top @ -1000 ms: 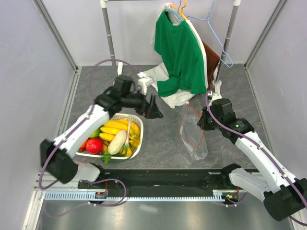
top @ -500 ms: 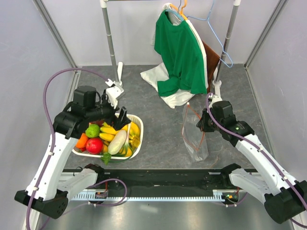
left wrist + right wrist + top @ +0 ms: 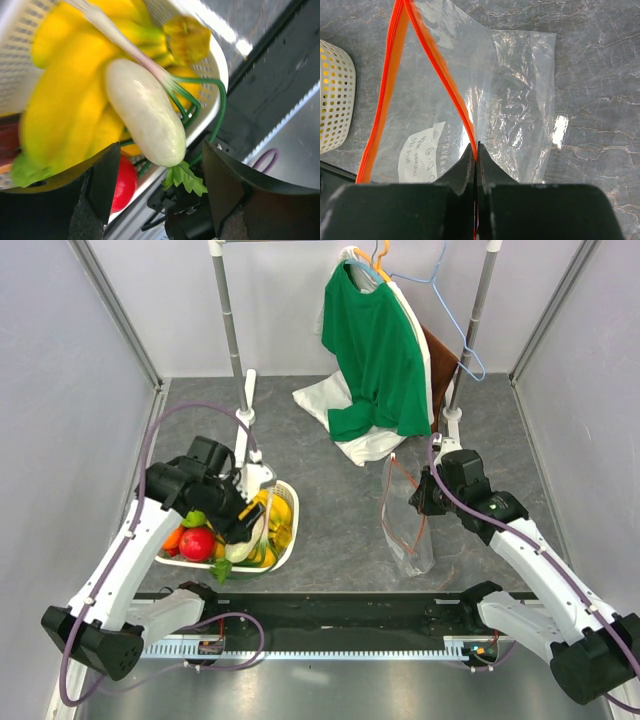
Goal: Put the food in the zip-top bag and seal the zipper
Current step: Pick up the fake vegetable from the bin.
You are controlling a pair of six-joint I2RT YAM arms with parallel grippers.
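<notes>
One radish [image 3: 145, 112]: in the basket [image 3: 218, 65], inside your left hand [image 3: 161, 150], spread wide.
Your right hand [image 3: 476, 150]: pinched on the bag [image 3: 520, 100] zipper [image 3: 440, 75].

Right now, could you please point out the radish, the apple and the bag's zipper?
Radish [image 3: 145, 112]: left wrist view, middle of its white body.
Apple [image 3: 198, 543]: top view, its red upper side.
Zipper [image 3: 380, 100]: right wrist view, midway along the left orange strip.

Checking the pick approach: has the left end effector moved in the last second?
Yes. The left end effector swung from beyond the white basket's far right corner back toward the arm bases; it now hovers over the basket.
</notes>
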